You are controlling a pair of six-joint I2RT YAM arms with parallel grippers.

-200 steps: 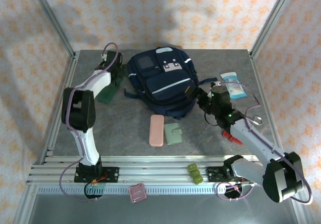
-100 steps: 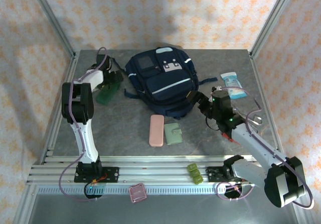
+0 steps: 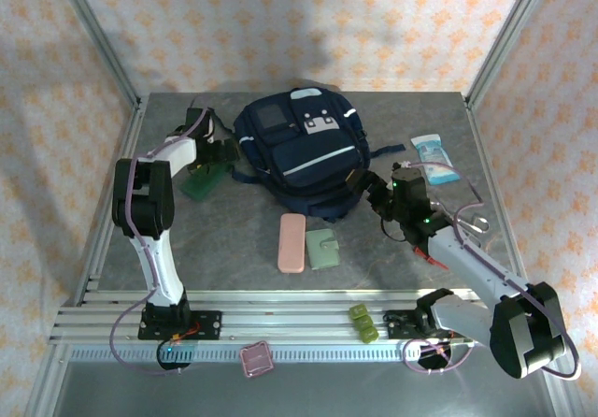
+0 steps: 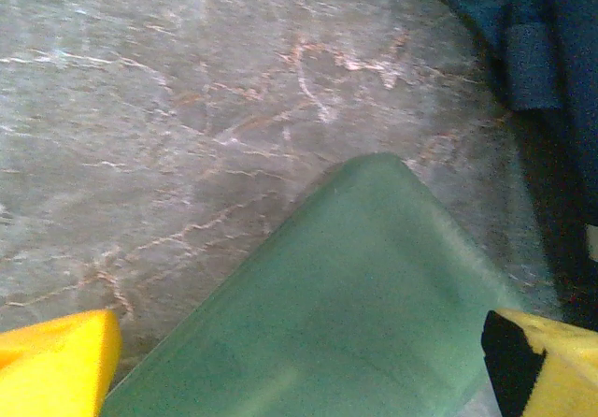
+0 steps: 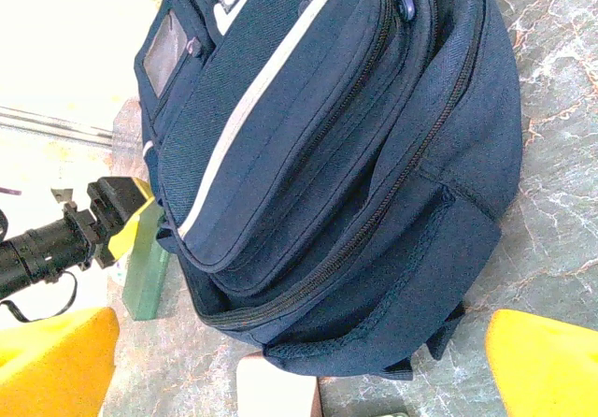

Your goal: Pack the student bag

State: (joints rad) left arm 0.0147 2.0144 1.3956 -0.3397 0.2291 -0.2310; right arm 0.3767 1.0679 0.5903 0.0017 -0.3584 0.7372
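Top external: the student bag (image 3: pixel 299 150) is laid by the bench's (image 3: pixel 234 239) far edge. The left end effector (image 3: pixel 215 155) is released over a green case (image 3: pixel 200 183); the right end effector (image 3: pixel 366 185), also released, is pointed at the bag.

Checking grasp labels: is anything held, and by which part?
Nothing is held: left fingers open over the flat green plastic case, right fingers open facing the large navy-blue fabric backpack.

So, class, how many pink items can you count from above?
2: a long case just in front of the bag, beside the green wallet, and a square one by the near rail. Others may be hidden.
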